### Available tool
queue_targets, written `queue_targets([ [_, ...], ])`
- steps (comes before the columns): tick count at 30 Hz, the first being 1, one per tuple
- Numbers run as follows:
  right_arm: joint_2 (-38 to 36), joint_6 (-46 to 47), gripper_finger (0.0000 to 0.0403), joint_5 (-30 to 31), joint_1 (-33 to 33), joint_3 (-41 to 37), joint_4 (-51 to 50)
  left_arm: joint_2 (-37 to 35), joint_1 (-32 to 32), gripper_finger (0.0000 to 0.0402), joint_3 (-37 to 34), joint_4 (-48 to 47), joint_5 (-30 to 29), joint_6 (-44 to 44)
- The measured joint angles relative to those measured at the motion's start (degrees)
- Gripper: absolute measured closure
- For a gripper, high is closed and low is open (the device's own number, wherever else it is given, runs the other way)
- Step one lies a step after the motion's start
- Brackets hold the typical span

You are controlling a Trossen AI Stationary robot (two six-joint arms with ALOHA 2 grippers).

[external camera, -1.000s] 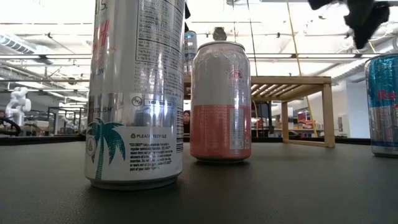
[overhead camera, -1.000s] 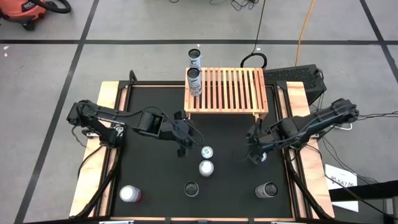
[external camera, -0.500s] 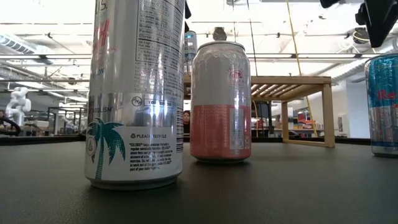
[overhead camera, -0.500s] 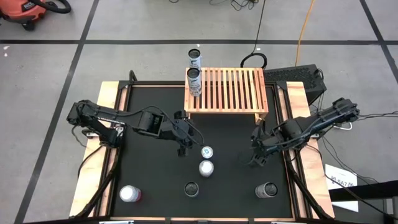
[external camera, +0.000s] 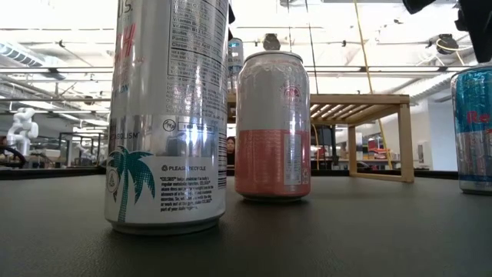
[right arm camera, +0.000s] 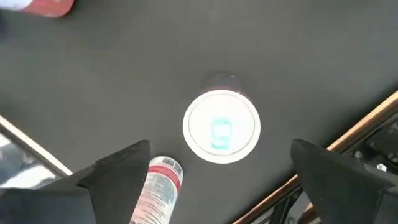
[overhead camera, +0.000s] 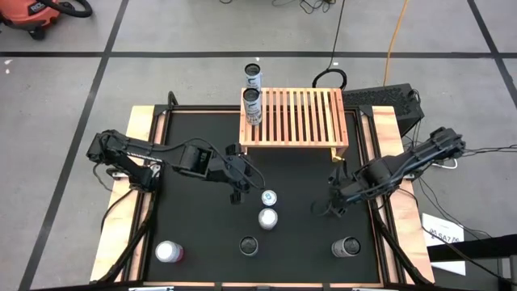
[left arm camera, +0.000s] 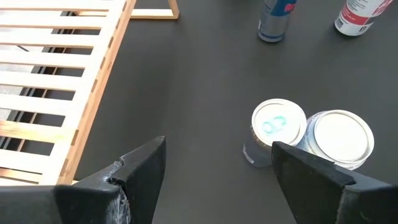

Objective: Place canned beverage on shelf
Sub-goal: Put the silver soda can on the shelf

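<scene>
1. Black mat on a wood-edged table, grey tiled floor around it. The shelf sits at the far edge of the mat. One tall can already stands on its left end, and another can stands at its back-left corner.
2. Cans not yet placed: a touching pair mid-mat – blue-tab can and white-top can – plus a dark-top can, a red can near-left, a near-right can and one under the right gripper.
3. Right gripper hangs above the mat w/ jaws spread wide, nothing between them. The right wrist view looks straight down on the can under that gripper, so that is prob the target. It is about centred between the fingers.
4. Risk: descending off-centre – one finger lands on the rim and tips or shoves the can toward the table edge.
5. Risk: a high or weak grip lets the can slip or tilt on the way to the shelf.
6. Risk at the shelf: the slats have gaps, so a tilted set-down could rock the can over or knock the tall can.
7. Left gripper waits just beside the pair, jaws apart, empty. Any sweep from there could bump both cans.
</scene>
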Motion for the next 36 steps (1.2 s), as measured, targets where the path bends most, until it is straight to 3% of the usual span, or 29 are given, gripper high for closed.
queue_targets([
  [14, 9.1, 2.5, 0.0023, 1.0, 0.7, -0.2, -1.7, 0.0, 0.2, 0.0117, 0.0, 0.0, -0.1, 3.2],
  [28, 8.5, 3.6, 0.0029, 1.3, 0.7, -6.4, 4.3, 0.0, 1.2, 0.0117, 0.0, 0.0, 0.0, 3.0],
  [31, 8.6, 3.5, 0.0056, 1.3, 0.7, -6.4, 4.4, 0.0, 1.2, 0.0117, 0.0, 0.0, 0.0, 3.0],
  [36, 8.5, 3.6, 0.0136, 1.1, 0.7, -6.4, 4.8, 0.0, 1.2, 0.0117, 0.0, 0.0, 0.0, 3.0],
])
